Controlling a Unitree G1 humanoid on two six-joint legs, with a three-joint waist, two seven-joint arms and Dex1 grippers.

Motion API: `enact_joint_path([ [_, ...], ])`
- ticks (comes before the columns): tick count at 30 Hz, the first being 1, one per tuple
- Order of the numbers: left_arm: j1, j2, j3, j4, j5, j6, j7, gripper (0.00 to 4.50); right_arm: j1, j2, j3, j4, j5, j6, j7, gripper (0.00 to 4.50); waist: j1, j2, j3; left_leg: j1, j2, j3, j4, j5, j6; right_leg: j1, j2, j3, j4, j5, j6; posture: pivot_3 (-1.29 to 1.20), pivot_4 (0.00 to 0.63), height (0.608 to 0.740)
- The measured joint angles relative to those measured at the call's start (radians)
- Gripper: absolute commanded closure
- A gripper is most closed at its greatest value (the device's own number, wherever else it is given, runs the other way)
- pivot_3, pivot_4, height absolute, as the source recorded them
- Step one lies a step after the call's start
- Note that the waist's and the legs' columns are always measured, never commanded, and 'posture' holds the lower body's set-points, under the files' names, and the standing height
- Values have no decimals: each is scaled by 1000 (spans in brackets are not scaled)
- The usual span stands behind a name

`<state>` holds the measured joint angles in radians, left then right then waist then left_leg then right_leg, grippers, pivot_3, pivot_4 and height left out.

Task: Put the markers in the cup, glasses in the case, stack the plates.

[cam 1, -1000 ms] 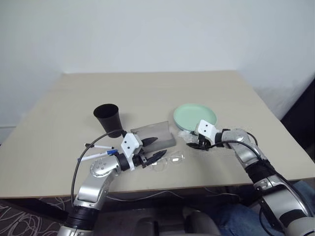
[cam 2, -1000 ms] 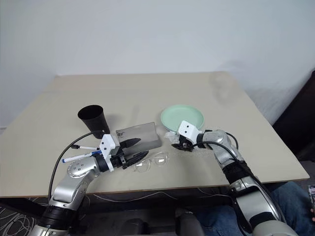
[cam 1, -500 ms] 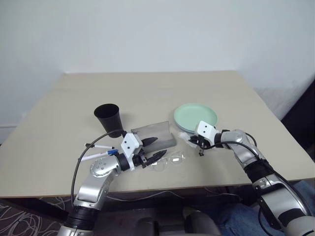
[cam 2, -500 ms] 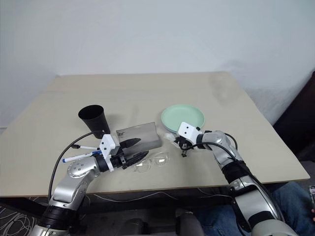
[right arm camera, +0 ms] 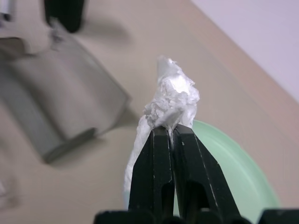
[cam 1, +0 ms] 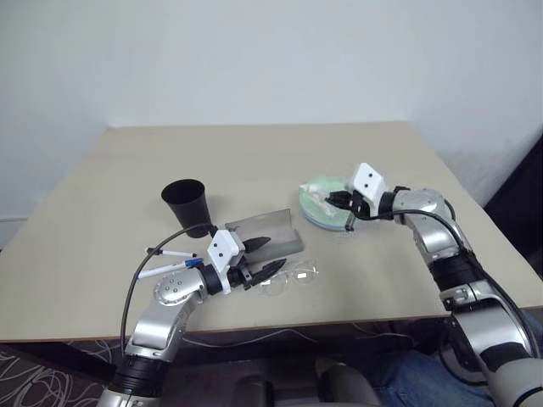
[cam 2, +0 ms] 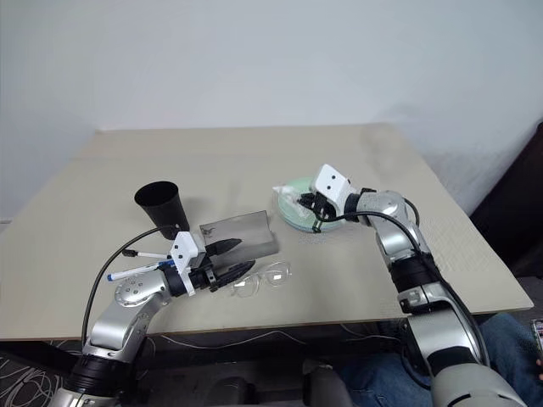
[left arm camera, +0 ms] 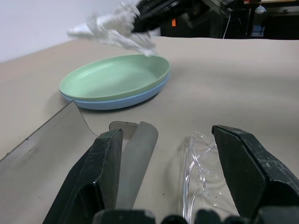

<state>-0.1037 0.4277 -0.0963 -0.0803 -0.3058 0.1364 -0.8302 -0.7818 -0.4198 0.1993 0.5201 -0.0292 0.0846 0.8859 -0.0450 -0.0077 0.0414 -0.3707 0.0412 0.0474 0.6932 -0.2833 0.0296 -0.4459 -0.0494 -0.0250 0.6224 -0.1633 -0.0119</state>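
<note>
The right gripper is pinching a crumpled tissue above the stacked plates, while the open left gripper is straddling the clear glasses on the counter, seemingly light and fragile, best gripped at the bridge.

No legible text or labels anywhere

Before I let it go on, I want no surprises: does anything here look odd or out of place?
Yes. The right gripper is shut on a crumpled white tissue, holding it above the stacked plates; tissue is no part of the tidying. The glasses lie outside the open case, between the left gripper's open fingers.
</note>
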Motion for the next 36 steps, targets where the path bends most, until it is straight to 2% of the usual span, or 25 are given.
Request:
enact_joint_path([
  [3,0,1,0,1,0,0,0,1297,-24,9,0,95,-22,-11,-45,4458,-1,0,0,0,0,0,0,0,0,0,0,1,0,0,0,0,0,721],
  [6,-1,2,0,3,0,0,0,1297,-70,26,-1,228,-31,-33,-81,3846,-2,0,0,0,0,0,-1,0,0,-1,0,2,0,0,0,0,0,721],
  [13,2,8,3,4,0,0,0,1297,-91,42,-8,322,-33,-90,-91,1479,-1,1,0,1,0,0,-2,0,0,-1,1,4,0,0,1,0,0,721],
  [21,11,33,3,4,0,2,-7,1297,-85,40,-18,326,-29,-123,-92,1479,-1,1,0,2,0,0,-2,0,0,0,1,4,0,0,0,0,0,721],
  [29,-50,95,11,16,-10,43,-59,1297,28,24,-29,177,27,-114,68,1479,-1,1,1,3,0,0,-2,0,0,0,1,4,0,0,0,0,0,721],
  [32,-63,100,15,20,-17,58,-81,1297,50,11,-29,160,27,-104,83,1479,-1,1,1,3,0,2,-2,0,0,0,1,6,0,0,0,0,0,721],
  [36,-203,237,-21,114,-21,156,-240,1297,112,-5,-26,133,25,-163,106,1479,0,-1,2,3,0,2,-2,0,0,1,3,3,1,0,0,0,0,721],
])
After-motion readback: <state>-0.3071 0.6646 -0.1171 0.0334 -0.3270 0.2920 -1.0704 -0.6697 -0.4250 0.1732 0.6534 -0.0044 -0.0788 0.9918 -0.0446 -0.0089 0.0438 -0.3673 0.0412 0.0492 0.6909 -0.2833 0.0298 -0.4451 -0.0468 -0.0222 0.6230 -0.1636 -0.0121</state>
